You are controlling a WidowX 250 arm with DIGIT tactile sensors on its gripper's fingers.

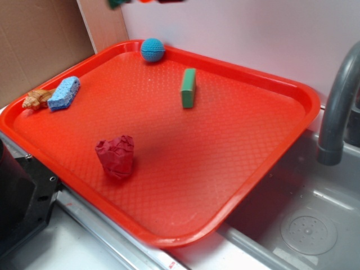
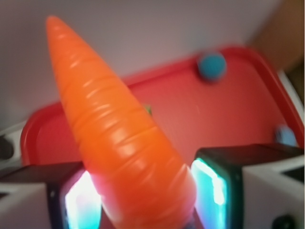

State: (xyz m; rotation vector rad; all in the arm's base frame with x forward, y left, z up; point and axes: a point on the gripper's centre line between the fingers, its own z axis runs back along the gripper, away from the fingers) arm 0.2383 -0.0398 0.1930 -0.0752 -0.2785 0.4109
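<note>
Pincer: your gripper (image 2: 145, 198) was closed partway. Both pads pressed the sides of the carrot (image 2: 119, 138), and the jaws stood only as wide as its thick end.
Carrot: you held it by the fat end with the tip pointing away from the wrist camera. I judge the wide end gave the pads the most surface to bite on.
Height: it hung well above the red tray (image 1: 225, 163) and touched nothing. The exterior view caught only a blurred sliver at its top edge.
Far rim: the blue ball (image 1: 152, 49) lay against the tray's raised lip, which probably held it from rolling.
Middle: the green block (image 1: 188, 88) stood on a long edge, apart from everything else.
Left corner: the blue sponge (image 1: 64, 93) touched a small tan object (image 1: 36, 99) that was too small for me to identify.
Near side: the crumpled red cloth (image 1: 116, 157) sat alone, slumped in its own folds.
Surroundings: the tray overlapped the sink (image 1: 315, 225), with the grey faucet (image 1: 337, 107) just beside its right rim.
</note>
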